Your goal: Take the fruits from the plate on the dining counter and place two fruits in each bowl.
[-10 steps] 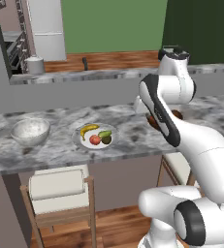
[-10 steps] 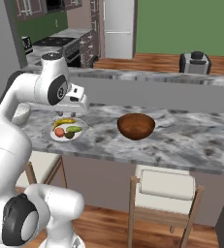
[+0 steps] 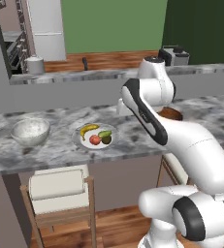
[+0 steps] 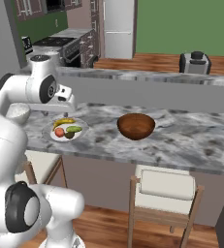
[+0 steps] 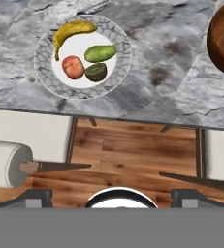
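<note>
The plate [image 5: 83, 57] lies on the dining counter [image 5: 181, 97] and holds four fruits: a yellow banana [image 5: 72, 31], a round red one [image 5: 73, 67], an oblong green one [image 5: 100, 53] and a dark brownish-green one [image 5: 95, 72]. My gripper [image 5: 112, 194] hangs open and empty high above the counter's front edge, right of the plate [image 3: 96, 136]. The dark brown bowl [image 4: 136, 126] sits to the plate's right. On its left stands the pale speckled bowl [image 3: 30, 131]. In the left base view my arm covers most of the brown bowl [image 3: 172, 113].
Two stools with white cushions [image 3: 59, 189] [image 4: 166, 186] stand under the counter's front edge. A higher marbled ledge [image 4: 147, 77] runs behind the counter, with a toaster [image 4: 195, 62] on it.
My arm has swung left, bringing the hand closer to the plate. The fruits, plate and bowls lie where they were.
</note>
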Controlling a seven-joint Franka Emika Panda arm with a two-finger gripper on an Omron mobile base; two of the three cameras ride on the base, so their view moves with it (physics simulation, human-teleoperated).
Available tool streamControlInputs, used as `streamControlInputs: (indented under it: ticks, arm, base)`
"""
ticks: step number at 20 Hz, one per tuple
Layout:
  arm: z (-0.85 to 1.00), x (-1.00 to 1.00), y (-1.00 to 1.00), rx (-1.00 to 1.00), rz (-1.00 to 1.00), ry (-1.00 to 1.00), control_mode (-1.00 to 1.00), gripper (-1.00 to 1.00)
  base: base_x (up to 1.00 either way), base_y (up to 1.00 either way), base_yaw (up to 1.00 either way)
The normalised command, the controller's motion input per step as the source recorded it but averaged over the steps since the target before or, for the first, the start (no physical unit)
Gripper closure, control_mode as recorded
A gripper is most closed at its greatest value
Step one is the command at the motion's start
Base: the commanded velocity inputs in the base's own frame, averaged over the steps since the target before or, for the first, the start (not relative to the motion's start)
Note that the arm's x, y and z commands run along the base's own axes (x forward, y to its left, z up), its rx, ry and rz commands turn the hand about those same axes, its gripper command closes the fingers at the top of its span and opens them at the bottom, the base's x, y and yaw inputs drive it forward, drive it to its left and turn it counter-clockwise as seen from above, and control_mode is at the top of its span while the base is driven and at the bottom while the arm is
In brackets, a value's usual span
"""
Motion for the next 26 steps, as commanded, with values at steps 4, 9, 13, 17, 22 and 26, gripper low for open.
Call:
streamControlInputs:
  ticks: [4, 9, 13, 17, 22, 26]
  arm:
    - [-0.27, 0.25, 0.38, 0.0, 0.09, 0.05, -1.0, -1.0]
    - [-0.26, 0.11, 0.35, 0.0, 0.07, 0.02, -1.0, -1.0]
    - [-0.3, 0.0, 0.17, 0.0, 0.04, 0.0, -1.0, -1.0]
    - [-0.37, 0.11, 0.12, 0.0, 0.03, 0.0, -1.0, -1.0]
    - [-0.4, 0.57, -0.01, 0.0, 0.0, 0.0, -1.0, -1.0]
    - [-0.3, 0.58, -0.01, 0.0, 0.0, 0.0, -1.0, -1.0]
  base:
    - [0.0, 0.0, 0.0]
    - [0.0, 0.0, 0.0]
    - [0.0, 0.0, 0.0]
    - [0.0, 0.0, 0.0]
    - [0.0, 0.0, 0.0]
    - [0.0, 0.0, 0.0]
